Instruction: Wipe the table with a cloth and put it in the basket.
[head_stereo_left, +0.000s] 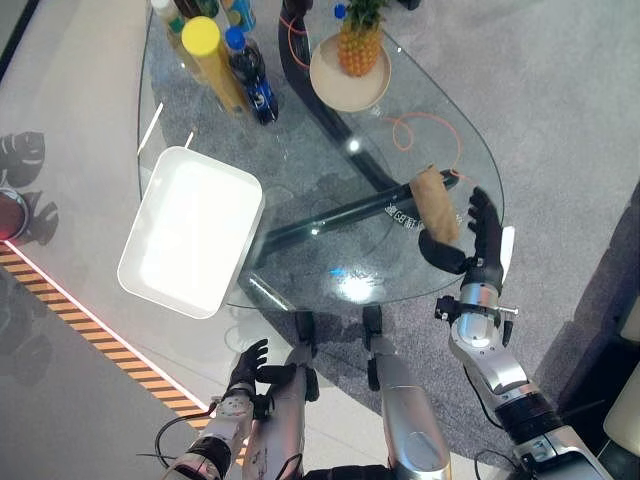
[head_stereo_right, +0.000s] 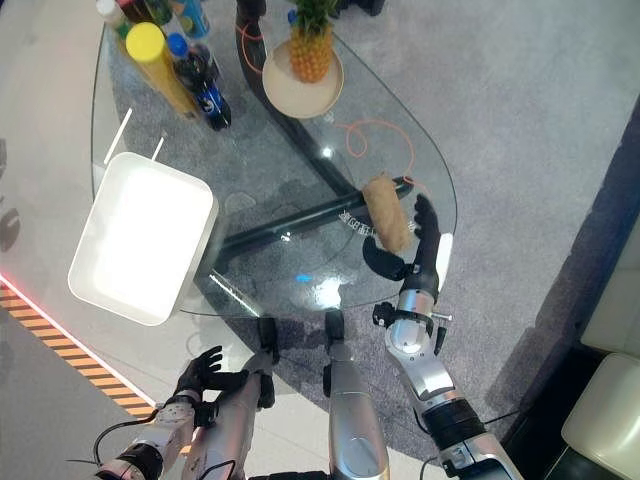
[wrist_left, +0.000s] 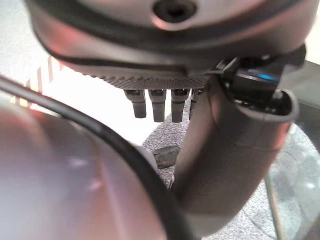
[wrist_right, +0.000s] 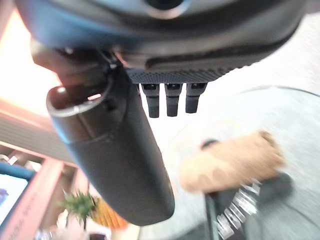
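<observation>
Left eye view: a rolled tan cloth (head_stereo_left: 436, 203) lies on the round glass table (head_stereo_left: 300, 130) near its right edge. The right hand (head_stereo_left: 480, 235) stands just beside it, fingers straight, thumb (head_stereo_left: 445, 255) spread toward the roll. A white rectangular basket (head_stereo_left: 190, 230) overhangs the table's left rim. The left hand (head_stereo_left: 248, 368) hangs low, fingers relaxed.

Right wrist view: the cloth (wrist_right: 230, 160) is blurred beyond straight fingertips (wrist_right: 172, 102).

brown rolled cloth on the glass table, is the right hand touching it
Cannot tell: in the left eye view the right hand sits right beside the brown rolled cloth, no clear gap or contact.
</observation>
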